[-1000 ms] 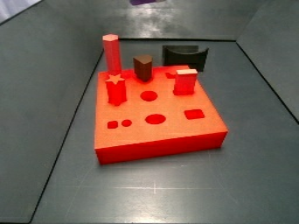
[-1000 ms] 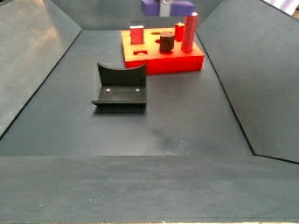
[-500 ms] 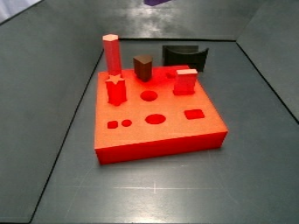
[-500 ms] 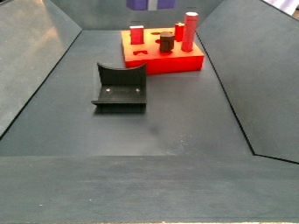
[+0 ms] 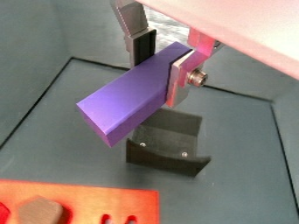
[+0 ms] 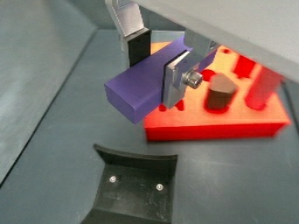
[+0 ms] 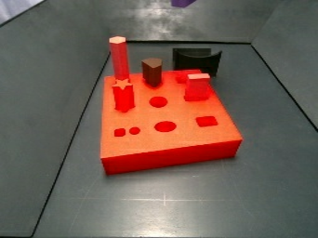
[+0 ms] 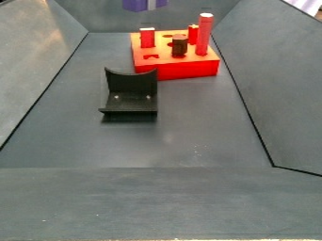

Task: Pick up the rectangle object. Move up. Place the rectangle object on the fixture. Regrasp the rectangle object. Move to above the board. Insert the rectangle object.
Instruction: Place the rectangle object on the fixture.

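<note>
The rectangle object (image 5: 126,102), a blue-purple elongated block, hangs in the air with my gripper (image 5: 160,66) shut across its middle. It also shows as the rectangle object (image 6: 140,87) between the gripper (image 6: 158,68) fingers. In both side views only a purple scrap shows at the upper edge: the rectangle object (image 7: 184,3) and the rectangle object (image 8: 136,5). The black fixture (image 5: 163,144) stands on the floor below the block, bare, also visible as the fixture (image 6: 135,184), fixture (image 7: 196,59) and fixture (image 8: 130,92). The red board (image 7: 168,130) lies beside it, seen too as the board (image 8: 176,64).
On the board stand a tall red hexagonal peg (image 7: 119,58), a dark brown block (image 7: 152,72), a red square peg (image 7: 196,87) and a red star piece (image 7: 123,94). Sloping grey walls (image 8: 38,56) enclose the floor.
The gripper with the purple block has drifted sideways along the top of both side views, away from over the board toward the fixture side, and slightly higher. Nothing else moved.
</note>
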